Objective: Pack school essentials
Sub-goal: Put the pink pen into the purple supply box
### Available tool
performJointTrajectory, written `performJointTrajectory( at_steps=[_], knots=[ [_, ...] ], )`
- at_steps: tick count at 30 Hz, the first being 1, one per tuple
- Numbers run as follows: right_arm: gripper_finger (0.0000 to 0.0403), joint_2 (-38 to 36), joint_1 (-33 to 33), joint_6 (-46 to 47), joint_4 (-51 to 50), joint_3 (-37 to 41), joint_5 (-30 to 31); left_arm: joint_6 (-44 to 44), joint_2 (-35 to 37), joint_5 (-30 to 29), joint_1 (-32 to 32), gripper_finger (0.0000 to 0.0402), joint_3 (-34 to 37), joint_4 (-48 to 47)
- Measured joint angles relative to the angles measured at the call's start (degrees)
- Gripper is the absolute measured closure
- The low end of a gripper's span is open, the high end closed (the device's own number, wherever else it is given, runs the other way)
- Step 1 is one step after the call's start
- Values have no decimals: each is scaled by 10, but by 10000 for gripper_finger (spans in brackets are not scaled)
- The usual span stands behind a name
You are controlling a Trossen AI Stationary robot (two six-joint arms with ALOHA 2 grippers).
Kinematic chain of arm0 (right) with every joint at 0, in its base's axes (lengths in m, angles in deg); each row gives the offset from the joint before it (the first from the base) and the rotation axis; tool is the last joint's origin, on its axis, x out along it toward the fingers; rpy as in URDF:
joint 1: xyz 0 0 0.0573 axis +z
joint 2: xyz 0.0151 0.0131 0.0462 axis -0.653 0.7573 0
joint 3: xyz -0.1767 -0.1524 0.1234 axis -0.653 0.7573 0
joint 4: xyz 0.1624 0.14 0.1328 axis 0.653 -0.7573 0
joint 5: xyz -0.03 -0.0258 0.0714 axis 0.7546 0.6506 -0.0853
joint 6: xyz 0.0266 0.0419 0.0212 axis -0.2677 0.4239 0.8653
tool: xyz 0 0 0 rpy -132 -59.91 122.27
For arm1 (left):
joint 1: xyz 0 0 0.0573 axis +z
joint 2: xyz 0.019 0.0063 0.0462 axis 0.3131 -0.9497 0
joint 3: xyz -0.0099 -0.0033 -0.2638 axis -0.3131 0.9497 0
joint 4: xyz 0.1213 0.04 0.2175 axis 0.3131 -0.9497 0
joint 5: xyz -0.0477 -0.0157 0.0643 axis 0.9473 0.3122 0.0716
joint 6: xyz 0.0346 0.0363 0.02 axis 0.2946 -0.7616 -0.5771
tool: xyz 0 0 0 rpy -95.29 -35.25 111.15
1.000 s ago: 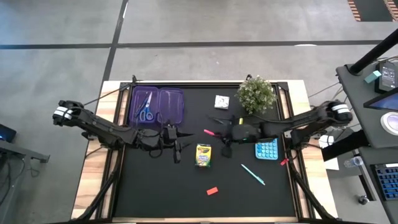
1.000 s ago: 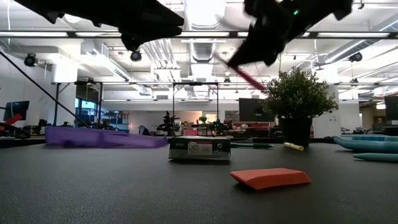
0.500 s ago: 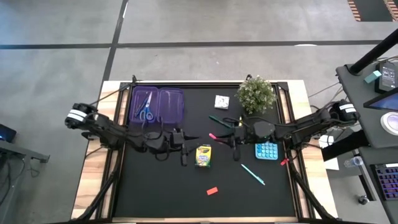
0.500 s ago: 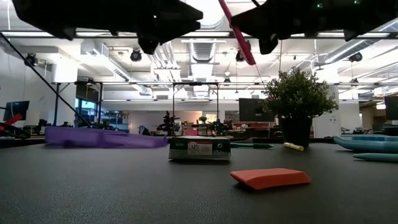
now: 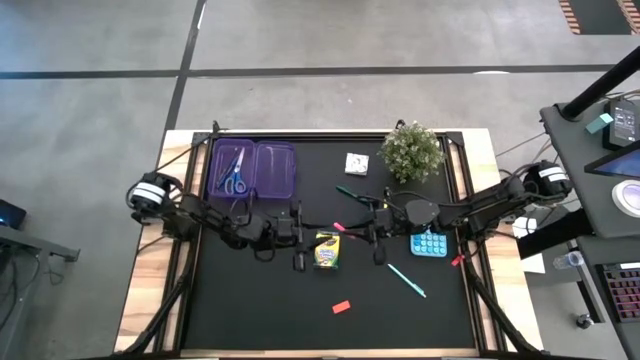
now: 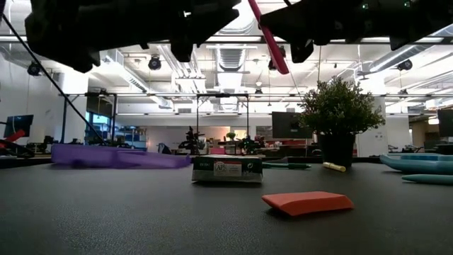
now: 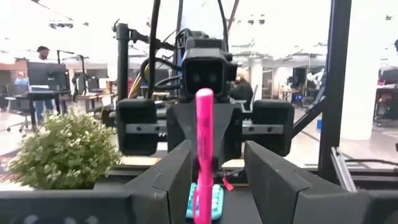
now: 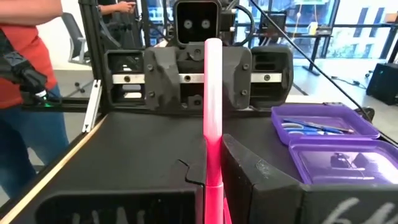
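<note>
Since one second ago: both arms have drawn toward bench centre, and the thin pink pen (image 5: pixel 337 226) has stayed just above the yellow-green crayon box (image 5: pixel 327 250) at about 12 o'clock, held up off the black bench (image 5: pixel 260 310).

Right gripper (image 5: pixel 372 232): at centre, jaws narrow, clamped on the pink pen; its wrist view shows the pen (image 8: pixel 212 118) running straight out from the closed jaws.

Left gripper (image 5: pixel 298 228): facing the right one across the crayon box, jaws standing part open. Its wrist view puts the pen tip (image 7: pixel 203 155) between its two fingers (image 7: pixel 163 180) with gaps either side; whether it touches cannot be told.

High view only:
- blue-handled scissors (image 5: pixel 234 177) in the left half of the translucent purple two-part case (image 5: pixel 254 170), at 11 o'clock
- small white pad (image 5: pixel 355 162), green pen and bushy green potted plant (image 5: pixel 412 150), at 1 o'clock
- teal calculator (image 5: pixel 428 241), teal pen (image 5: pixel 406 280), at 3 to 4 o'clock
- red eraser (image 5: pixel 342 307), at 6 o'clock

Low view only: pen (image 6: pixel 269 37) tilted, high over the crayon box (image 6: pixel 227 170), with the eraser (image 6: pixel 308 202) nearest; both grippers cut off by the upper edge.

Right wrist view only: a person in a red top beside the bench.

Hard to make out: small items under the right arm.
</note>
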Motion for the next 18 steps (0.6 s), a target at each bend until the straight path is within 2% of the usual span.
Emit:
performJointTrajectory(
  at_steps=[8, 18],
  knots=[
    [385, 26, 3, -1, 27, 0, -5, -2, -29, 9, 6, 272, -39, 0],
    [385, 33, 10, -9, 46, 0, -19, 1, -34, 9, 14, 272, -47, -3]
  ],
)
